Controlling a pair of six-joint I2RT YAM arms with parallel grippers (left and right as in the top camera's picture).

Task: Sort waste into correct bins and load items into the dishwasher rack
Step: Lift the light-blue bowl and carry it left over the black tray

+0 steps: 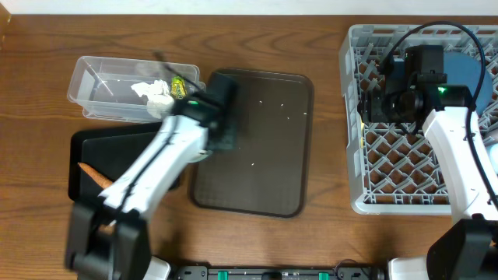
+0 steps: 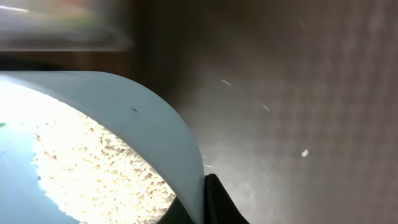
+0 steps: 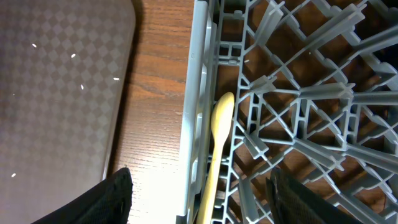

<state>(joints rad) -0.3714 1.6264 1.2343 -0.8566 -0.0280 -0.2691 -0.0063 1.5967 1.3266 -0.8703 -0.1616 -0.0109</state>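
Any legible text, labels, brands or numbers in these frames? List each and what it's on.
No text can be read in any view.
Snack wrapper in the clear tub: any print is too small and blurred to read.
Light blue cup, pale yellow spoon, dishwasher rack, brown tray: no markings visible.

Pale rice-filled dish cropped by the left wrist view's left and bottom edges, clear tub a blur above. Pale yellow spoon cut off at the right wrist view's bottom edge. Overhead, dishwasher rack cropped at right, black tray half hidden under left arm.
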